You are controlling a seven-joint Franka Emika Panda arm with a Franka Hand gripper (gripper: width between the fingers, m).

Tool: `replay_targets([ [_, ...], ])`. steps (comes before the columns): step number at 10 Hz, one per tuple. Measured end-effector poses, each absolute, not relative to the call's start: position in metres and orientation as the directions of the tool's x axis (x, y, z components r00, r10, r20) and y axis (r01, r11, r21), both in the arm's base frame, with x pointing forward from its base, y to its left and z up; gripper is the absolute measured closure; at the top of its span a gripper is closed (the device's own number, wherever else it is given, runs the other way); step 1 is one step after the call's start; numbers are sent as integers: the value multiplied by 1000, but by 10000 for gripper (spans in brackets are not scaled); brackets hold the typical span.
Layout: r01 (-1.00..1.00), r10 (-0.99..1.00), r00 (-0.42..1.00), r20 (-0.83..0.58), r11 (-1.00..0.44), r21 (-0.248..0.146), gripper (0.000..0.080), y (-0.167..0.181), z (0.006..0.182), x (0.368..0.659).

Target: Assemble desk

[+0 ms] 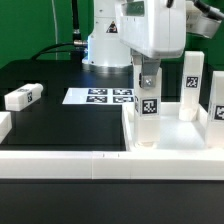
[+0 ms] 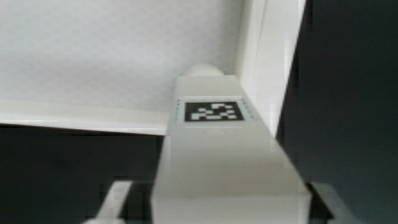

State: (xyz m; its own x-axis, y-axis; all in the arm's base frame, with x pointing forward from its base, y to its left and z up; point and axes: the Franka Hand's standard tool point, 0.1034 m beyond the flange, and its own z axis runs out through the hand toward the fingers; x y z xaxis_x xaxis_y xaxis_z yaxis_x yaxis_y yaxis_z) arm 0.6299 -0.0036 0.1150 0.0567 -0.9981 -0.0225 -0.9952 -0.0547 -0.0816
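Observation:
The white desk top [image 1: 170, 140] lies at the exterior view's right, against the long front rail. Two tagged white legs [image 1: 191, 86] [image 1: 217, 102] stand upright in its right-hand sockets. My gripper [image 1: 148, 82] is shut on a third tagged leg [image 1: 148, 112], held upright with its lower end in or just above the near-left corner of the top; I cannot tell if it is seated. In the wrist view that leg [image 2: 217, 150] runs between my fingers [image 2: 116, 200] toward the top's corner [image 2: 107, 75]. A fourth leg [image 1: 22, 96] lies on the black table at the left.
The marker board [image 1: 100, 97] lies flat at the table's middle back. A long low white rail [image 1: 70, 162] runs along the front edge, with a short white block [image 1: 4, 124] at its left end. The arm's base stands behind the marker board.

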Motion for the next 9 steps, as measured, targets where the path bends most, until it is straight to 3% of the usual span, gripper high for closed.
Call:
replay_targets([
  [1,-994,-997,78,-20,-76,-82,424,-4,114,630],
  [2,-990,-993,113,-17,-112,-82,290,-4,114,630],
  [3,-983,-986,168,-12,-166,-83,290,-4,114,630],
  [4,-960,-963,269,-3,-268,-83,179,-3,114,630],
  [7,-816,-819,573,23,-573,-80,151,2,114,630],
  [9,-731,-734,678,38,-678,-81,151,1,115,631],
])
